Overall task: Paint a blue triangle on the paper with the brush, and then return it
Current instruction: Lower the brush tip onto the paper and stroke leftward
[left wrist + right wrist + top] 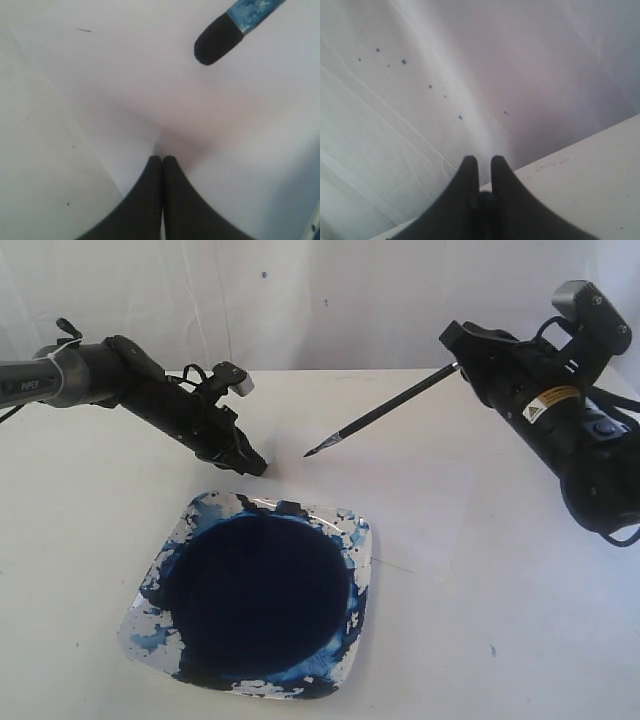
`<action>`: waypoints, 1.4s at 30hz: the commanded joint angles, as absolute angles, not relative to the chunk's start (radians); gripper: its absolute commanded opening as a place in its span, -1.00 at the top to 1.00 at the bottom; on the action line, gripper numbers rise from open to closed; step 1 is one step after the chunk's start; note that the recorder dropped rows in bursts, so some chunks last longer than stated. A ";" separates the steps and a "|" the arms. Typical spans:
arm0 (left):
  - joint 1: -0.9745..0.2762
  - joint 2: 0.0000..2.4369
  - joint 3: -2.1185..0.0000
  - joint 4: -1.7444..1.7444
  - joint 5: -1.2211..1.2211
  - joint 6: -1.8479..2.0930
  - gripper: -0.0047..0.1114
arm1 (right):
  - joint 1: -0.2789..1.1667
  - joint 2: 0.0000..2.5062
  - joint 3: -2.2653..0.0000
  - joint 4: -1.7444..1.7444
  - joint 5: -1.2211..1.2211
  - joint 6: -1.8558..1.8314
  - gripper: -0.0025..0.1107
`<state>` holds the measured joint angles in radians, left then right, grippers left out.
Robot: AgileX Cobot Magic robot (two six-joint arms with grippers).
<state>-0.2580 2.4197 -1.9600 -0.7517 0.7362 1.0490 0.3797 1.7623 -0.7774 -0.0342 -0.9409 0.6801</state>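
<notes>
My right gripper (458, 352) (481, 160) is shut on the back end of the brush (385, 412), a thin black handle slanting down to the left. The dark bristle tip (216, 45) with its blue-stained ferrule hangs over the white paper (150, 80); I cannot tell whether it touches. My left gripper (256, 466) (162, 159) is shut, its tips resting on the paper close to the dish's far edge. No blue triangle shows on the paper.
A square dish (362, 570) smeared with blue holds a dark blue paint pool (255, 590) at the front centre. A white backdrop with small blue specks (403, 62) rises behind the table.
</notes>
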 commanded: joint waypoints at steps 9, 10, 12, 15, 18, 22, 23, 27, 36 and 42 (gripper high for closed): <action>-0.261 2.431 -1.957 -0.746 0.752 1.049 0.92 | 0.379 1.789 -0.791 -0.016 -0.978 0.735 0.94; -0.261 2.431 -1.957 -0.746 0.752 1.049 0.92 | 0.379 1.789 -0.791 -0.016 -0.978 0.735 0.94; -0.261 2.431 -1.957 -0.746 0.752 1.049 0.92 | 0.379 1.789 -0.791 -0.016 -0.973 0.736 0.94; -0.261 2.431 -1.957 -0.746 0.752 1.049 0.92 | 0.379 1.796 -0.791 -0.016 -0.969 0.733 0.94; -0.261 2.431 -1.957 -0.746 0.752 1.049 0.92 | 0.379 1.812 -0.794 -0.016 -0.972 0.710 0.94; -0.261 2.431 -1.957 -0.746 0.752 1.049 0.92 | 0.379 1.827 -0.796 0.000 -0.975 0.710 0.94; -0.261 2.431 -1.957 -0.746 0.752 1.049 0.92 | 0.379 1.829 -0.796 0.006 -0.972 0.710 0.94; -0.261 2.431 -1.957 -0.746 0.752 1.049 0.92 | 0.379 1.828 -0.796 0.008 -0.974 0.673 0.94; -0.261 2.431 -1.957 -0.746 0.752 1.049 0.92 | 0.379 1.828 -0.796 0.040 -0.972 0.599 0.94; -0.261 2.431 -1.957 -0.746 0.752 1.049 0.92 | 0.379 1.828 -0.796 0.064 -0.972 0.549 0.94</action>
